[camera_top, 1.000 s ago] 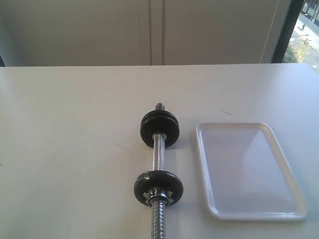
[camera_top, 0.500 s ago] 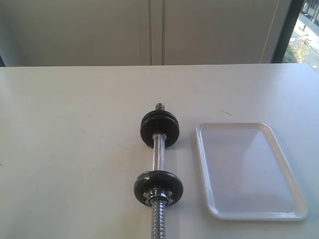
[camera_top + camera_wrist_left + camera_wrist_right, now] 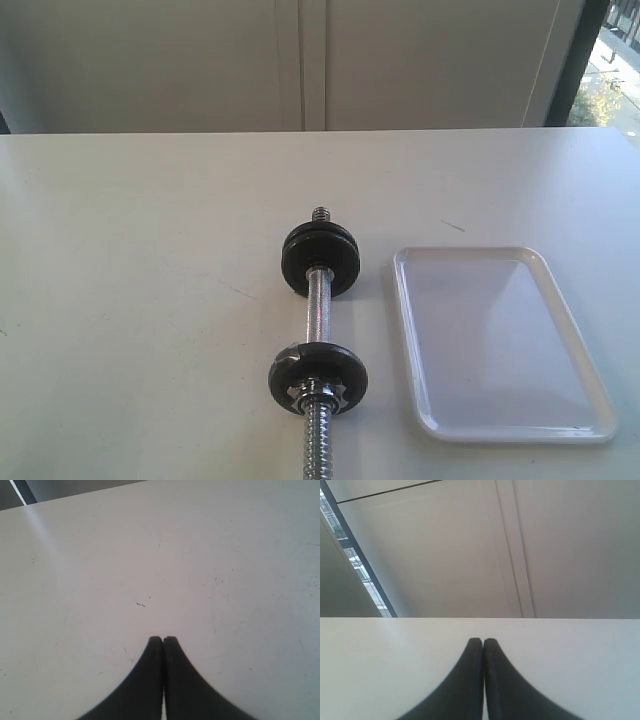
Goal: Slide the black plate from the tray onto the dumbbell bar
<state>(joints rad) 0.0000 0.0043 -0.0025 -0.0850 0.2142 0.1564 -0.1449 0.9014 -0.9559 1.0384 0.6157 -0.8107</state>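
1. The left pincer (image 3: 163,639) is pressed together, its two dark fingers (image 3: 150,680) meeting along a thin seam with nothing between them.
2. It hangs over a bare stretch of the pale surface (image 3: 100,555), which carries only a few small scuffs and specks.
3. The right pincer (image 3: 483,640) is also pressed together, its tips touching and holding nothing.
4. Beyond it the surface runs to a straight far edge, with a pale panelled wall (image 3: 445,555) behind and a strip of window (image 3: 362,577) to one side.
5. Neither pincer shows in the exterior view.
6. In that view the dumbbell bar (image 3: 317,312) lies on the surface, running from near to far around the middle.
7. The black plate (image 3: 340,258) sits on the bar near its far threaded end, upright on its edge.
8. A second black disc (image 3: 290,375) sits on the near part of the bar, with a silver star nut (image 3: 316,388) against its near face.
9. The white tray (image 3: 490,340) lies flat just to the right of the bar, apart from it.
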